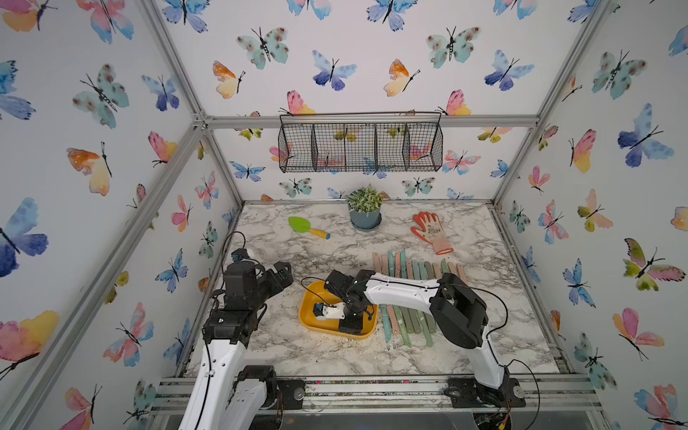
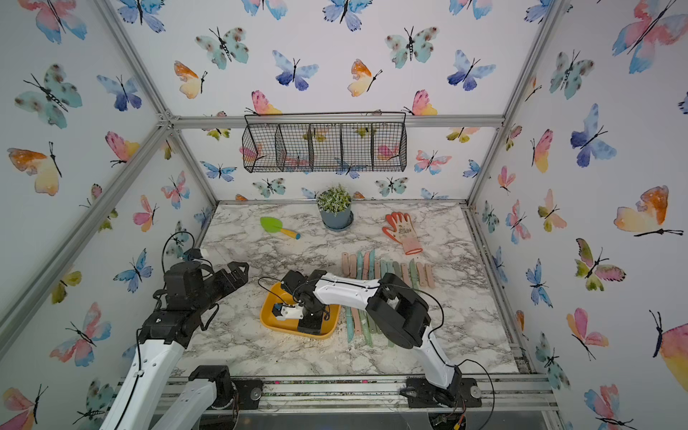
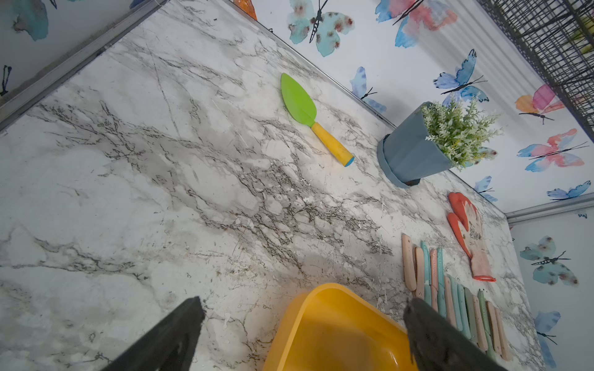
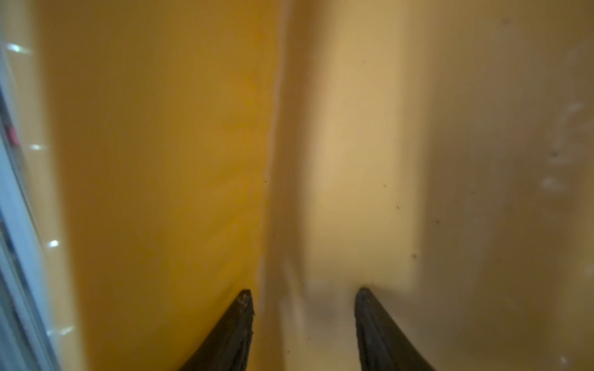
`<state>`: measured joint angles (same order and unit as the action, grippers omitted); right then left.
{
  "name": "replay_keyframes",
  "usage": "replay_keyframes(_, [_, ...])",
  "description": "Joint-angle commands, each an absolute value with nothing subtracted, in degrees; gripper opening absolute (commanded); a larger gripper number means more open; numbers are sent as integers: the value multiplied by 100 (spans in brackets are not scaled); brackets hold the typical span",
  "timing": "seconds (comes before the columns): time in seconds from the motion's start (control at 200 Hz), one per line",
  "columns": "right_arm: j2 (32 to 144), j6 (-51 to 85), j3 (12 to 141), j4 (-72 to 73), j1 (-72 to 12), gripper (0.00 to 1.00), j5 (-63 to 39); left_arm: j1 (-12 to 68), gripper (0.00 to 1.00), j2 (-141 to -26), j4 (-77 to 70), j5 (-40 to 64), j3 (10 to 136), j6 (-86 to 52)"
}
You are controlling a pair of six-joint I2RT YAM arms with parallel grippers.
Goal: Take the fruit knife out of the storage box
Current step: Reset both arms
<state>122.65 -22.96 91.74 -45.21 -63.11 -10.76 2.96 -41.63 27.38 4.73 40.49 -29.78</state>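
Note:
The yellow storage box (image 1: pixel 312 324) (image 2: pixel 271 321) sits on the marble table near the front. My right gripper (image 4: pixel 303 292) points down into it, and its wrist (image 1: pixel 350 320) covers much of the box's inside in both top views. The jaws stand apart, close above the yellow floor (image 4: pixel 160 160). A pale beige long shape (image 4: pixel 360 160), blurred, lies under them, but it is only light on the bare floor; no knife shows there. My left gripper (image 3: pixel 302 308) (image 1: pixel 281 273) hovers wide open to the left of the box (image 3: pixel 321 337), holding nothing.
Several pastel folding knives (image 1: pixel 413 271) (image 3: pixel 450 295) lie in a row just right of the box. At the back are a green trowel (image 1: pixel 307 227), a potted plant (image 1: pixel 365 212) and an orange glove (image 1: pixel 432 231). A black wire basket (image 1: pixel 359 147) hangs on the wall.

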Motion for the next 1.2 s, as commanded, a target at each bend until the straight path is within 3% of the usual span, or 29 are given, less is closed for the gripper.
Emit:
replay_keyframes(0.0, [12673, -1959, 9378, -4822, -6267, 55, -319, 268, 99, -4096, 2733, 422, 4025, -2962])
replay_keyframes(0.22, [12640, -1457, 9652, -4592, -6267, 54, 606, 267, 98, -4064, 2728, 448, 4025, -2960])
replay_keyframes(0.491, [11788, -1837, 9308, -3530, -6284, 55, -706, 264, 98, -4076, 2694, 401, 4008, -2963])
replay_keyframes(0.751, [9540, -968, 7756, -1372, -6026, 64, 277, 194, 98, -3923, 2607, -379, 3979, -3241])
replay_keyframes(0.876, [8335, -643, 6619, -520, -5367, 77, 1091, 199, 98, -4028, 2395, -951, 3916, -3483])
replay_keyframes(0.976, [7342, -308, 5360, 339, -4398, 99, 1632, 211, 99, -4237, 2023, -1546, 3735, -3701])
replay_keyframes(1.106, [6345, 253, 3813, 1280, -2649, 97, 1477, 336, 98, -4244, 999, -2446, 3129, -3760])
replay_keyframes(1.191, [6032, 55, 2884, 2192, -2008, 97, 1471, 523, 99, -4151, 215, -3423, 2598, -3490])
